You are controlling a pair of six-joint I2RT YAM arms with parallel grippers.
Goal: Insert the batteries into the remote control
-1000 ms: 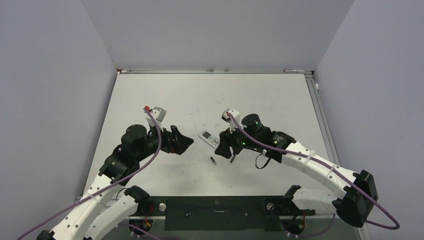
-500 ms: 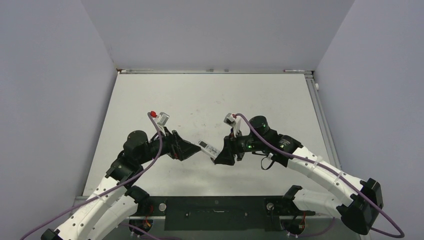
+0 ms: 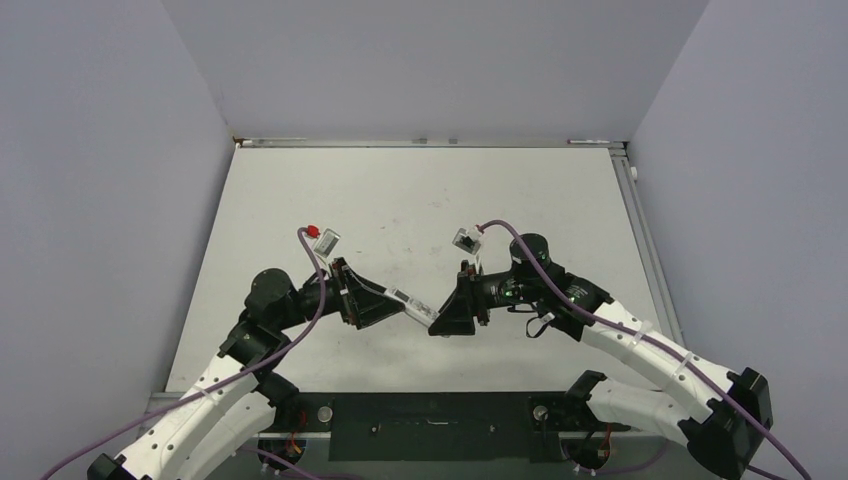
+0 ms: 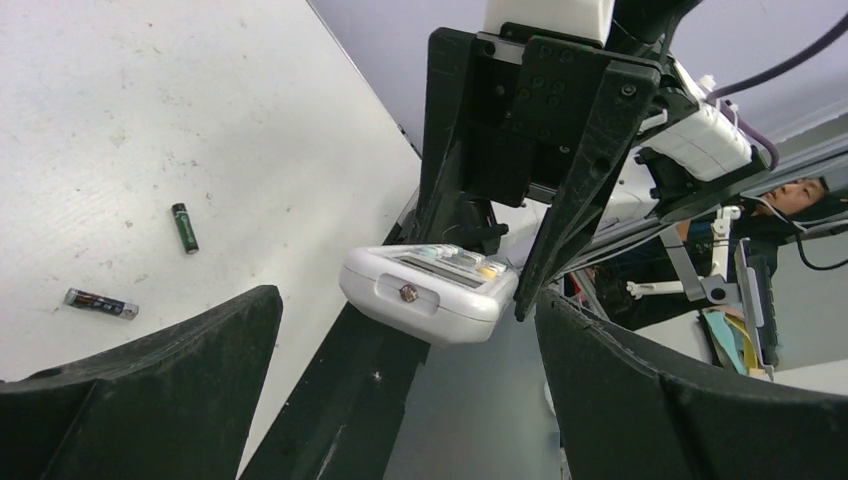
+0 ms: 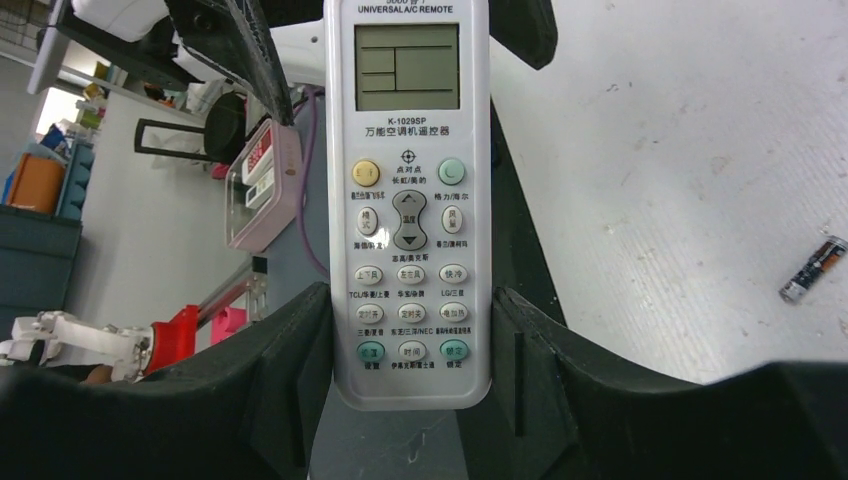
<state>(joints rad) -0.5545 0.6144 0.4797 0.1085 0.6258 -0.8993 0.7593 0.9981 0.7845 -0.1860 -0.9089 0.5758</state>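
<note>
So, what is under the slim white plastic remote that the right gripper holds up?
The white table, with two small dark cylindrical batteries lying on it near there; whether directly beneath, I cannot tell. From above, the remote itself covers that spot.

Two arms, left (image 3: 215,380) and right (image 3: 640,345): white shell links, black joint housings, green indicator lights (image 3: 510,291) on the right wrist. One purple cable (image 3: 319,275) per arm. Left end effector (image 3: 385,302) and right end effector (image 3: 445,315): matte black, broad wedge-shaped fingers (image 4: 150,390), carrier block dotted with small screw holes. Pale wrist camera box (image 3: 326,241), red connector. Black base plate (image 3: 430,415).
</note>
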